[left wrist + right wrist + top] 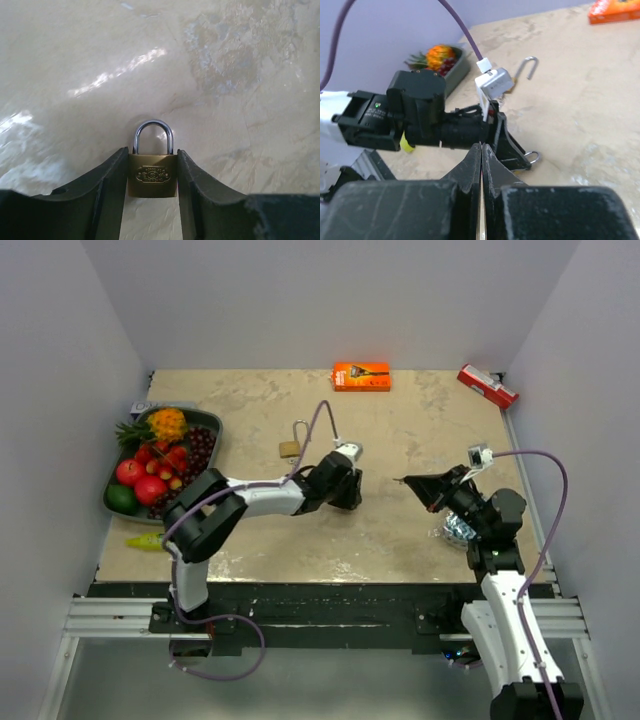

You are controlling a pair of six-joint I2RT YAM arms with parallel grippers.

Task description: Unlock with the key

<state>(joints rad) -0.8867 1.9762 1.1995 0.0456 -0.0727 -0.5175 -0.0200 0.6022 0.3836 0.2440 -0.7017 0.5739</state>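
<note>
Left pincer (152,155) pinches the padlock (152,176) by both sides, shackle pointing outward over the counter (225,60), steadying it for the right pincer (481,150), pressed together on an apparent thin key (479,227) and facing it.

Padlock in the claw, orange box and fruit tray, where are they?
Padlock (152,176), left wrist view, on its brass body.
Orange box (361,376), top view, on its top face.
Fruit tray (218,432), top view, on its right rim.
</note>
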